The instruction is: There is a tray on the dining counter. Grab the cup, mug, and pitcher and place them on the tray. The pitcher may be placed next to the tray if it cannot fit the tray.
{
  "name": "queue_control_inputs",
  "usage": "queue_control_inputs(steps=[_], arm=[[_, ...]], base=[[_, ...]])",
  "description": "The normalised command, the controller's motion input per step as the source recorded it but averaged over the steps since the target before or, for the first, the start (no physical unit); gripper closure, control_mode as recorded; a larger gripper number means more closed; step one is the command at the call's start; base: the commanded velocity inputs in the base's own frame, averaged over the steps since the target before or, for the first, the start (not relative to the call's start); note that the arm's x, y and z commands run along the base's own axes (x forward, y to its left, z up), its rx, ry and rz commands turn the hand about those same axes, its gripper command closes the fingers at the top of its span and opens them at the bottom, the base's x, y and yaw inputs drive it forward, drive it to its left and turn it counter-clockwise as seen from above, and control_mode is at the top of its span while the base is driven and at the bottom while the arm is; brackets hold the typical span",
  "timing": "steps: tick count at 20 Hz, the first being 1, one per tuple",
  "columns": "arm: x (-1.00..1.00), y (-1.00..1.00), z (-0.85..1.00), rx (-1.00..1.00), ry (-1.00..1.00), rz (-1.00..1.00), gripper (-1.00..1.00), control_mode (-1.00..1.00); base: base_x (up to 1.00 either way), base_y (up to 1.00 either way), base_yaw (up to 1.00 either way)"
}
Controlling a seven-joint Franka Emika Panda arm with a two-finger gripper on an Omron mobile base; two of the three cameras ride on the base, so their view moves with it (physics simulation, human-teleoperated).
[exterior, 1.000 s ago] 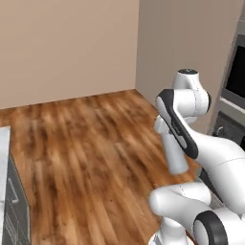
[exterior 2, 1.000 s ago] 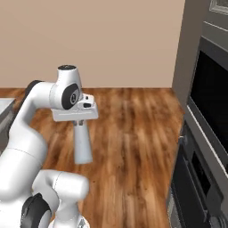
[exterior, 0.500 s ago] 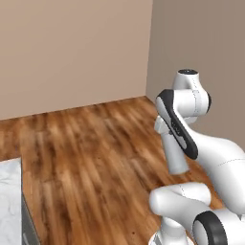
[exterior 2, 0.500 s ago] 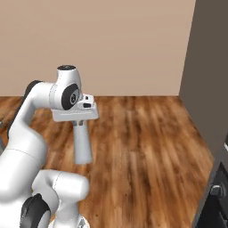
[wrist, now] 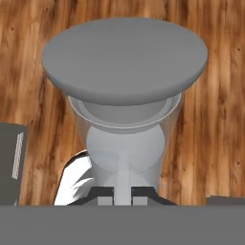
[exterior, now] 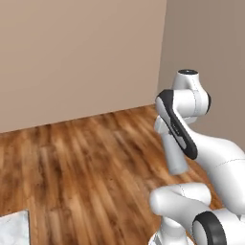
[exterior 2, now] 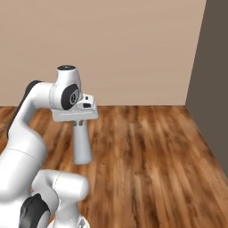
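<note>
White robot arm w/ the tall slim grey-silver pitcher (exterior 2: 82, 144) hanging below its hand (exterior 2: 76, 116), well above the brown wood-plank floor (exterior 2: 151, 151). Hand is nearly closed, fingers pinched on the pitcher's handle; pitcher body points down toward the floor, slightly tilted in the right base view. Left base view: pitcher (exterior: 174, 153) sits just beside the arm's dark-banded link, in front of the brown floor. Hand view: pitcher (wrist: 125, 115) seen along its length, wide grey disc of its lid at near end, narrow handle between the fingertips (wrist: 106, 192); floor planks behind it. A corner of white marble worktop (exterior: 13, 228) shows at lower left of the floor, well apart from the pitcher.
</note>
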Motion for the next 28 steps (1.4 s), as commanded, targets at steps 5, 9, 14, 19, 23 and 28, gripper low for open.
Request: queue_control_inputs(steps=[5,9,14,19,23,28], arm=[[0.0,0.0,0.0,0.0,0.0,0.0,1.0,1.0],[0.0,0.0,0.0,0.0,0.0,0.0,1.0,1.0],[0.0,0.0,0.0,0.0,0.0,0.0,1.0,1.0],[0.0,0.0,0.0,0.0,0.0,0.0,1.0,1.0],[0.0,0.0,0.0,0.0,0.0,0.0,1.0,1.0],[0.0,0.0,0.0,0.0,0.0,0.0,1.0,1.0]], base=[[1.0,0.3,0.0],[1.0,0.28,0.0],[1.0,0.29,0.14],[1.0,0.02,0.53],[1.0,0.0,0.65],[1.0,0.0,0.76]])
